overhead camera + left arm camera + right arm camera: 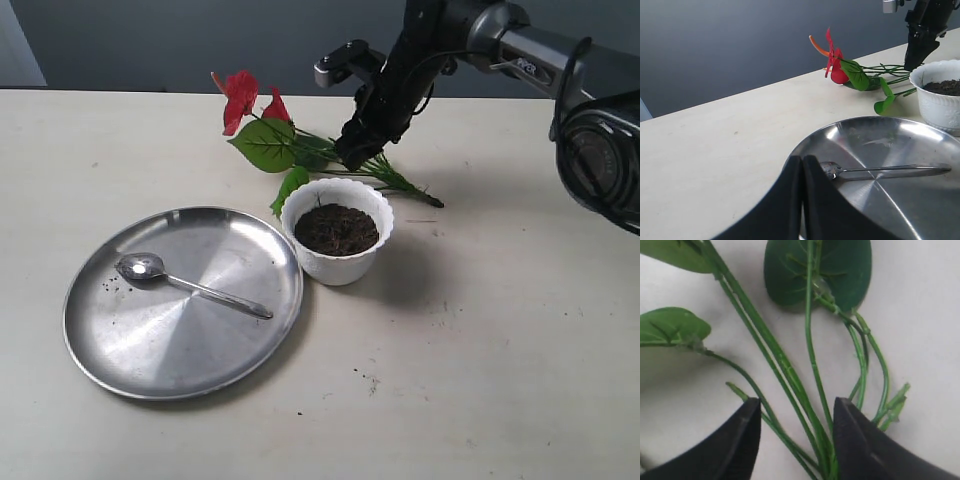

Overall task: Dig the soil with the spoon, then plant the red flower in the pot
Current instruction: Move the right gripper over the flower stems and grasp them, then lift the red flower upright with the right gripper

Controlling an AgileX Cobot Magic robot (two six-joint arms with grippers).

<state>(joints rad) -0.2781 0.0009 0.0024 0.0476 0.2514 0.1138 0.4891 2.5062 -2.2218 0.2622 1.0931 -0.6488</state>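
Note:
The red flower [262, 125] lies flat on the table behind the white pot [337, 232], its green stems [807, 355] running toward the front right. Dark soil [336, 229] fills the pot. My right gripper [352, 155] is lowered over the stems, open, with its black fingers [742, 437] on either side of the bundle [796, 412]. The silver spoon [190, 284] rests on the steel plate [150, 340], bowl to the left. My left gripper [802, 165] is shut and empty, held up well away from the plate.
The steel plate [900, 210] sits at the front left, touching the pot [938, 97]. A few soil crumbs [368, 380] lie on the table in front of the pot. The right arm [540, 60] reaches in from the back right.

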